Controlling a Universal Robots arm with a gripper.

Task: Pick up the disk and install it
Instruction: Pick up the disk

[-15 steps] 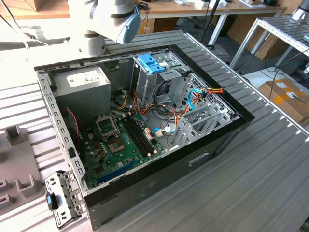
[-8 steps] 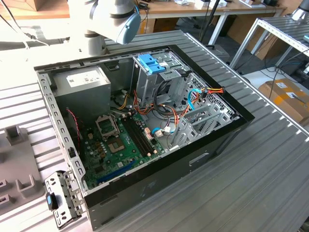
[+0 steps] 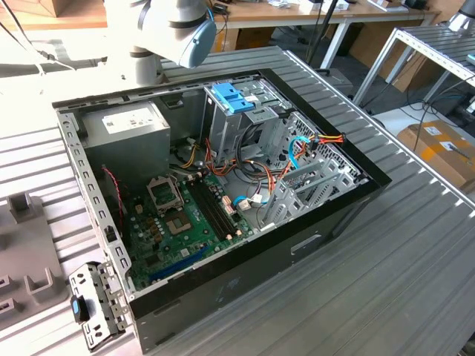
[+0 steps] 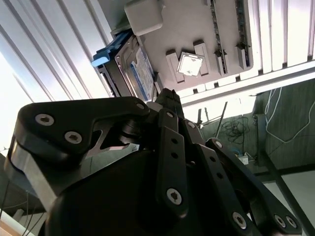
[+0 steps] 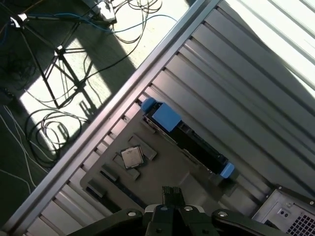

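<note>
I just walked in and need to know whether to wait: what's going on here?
The robot arm's gripper hangs over a grey holder tray on the table, fingers shut and holding nothing. The disk sits on that tray, beside a processor chip. In the exterior view the computer case lies open. The disk is not yet picked up.

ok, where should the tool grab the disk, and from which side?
Pinch the disk across its broad faces, mid-length between the blue end rails. It seems to stand on edge in the grey tray, top edge exposed, so come down from above.
</note>
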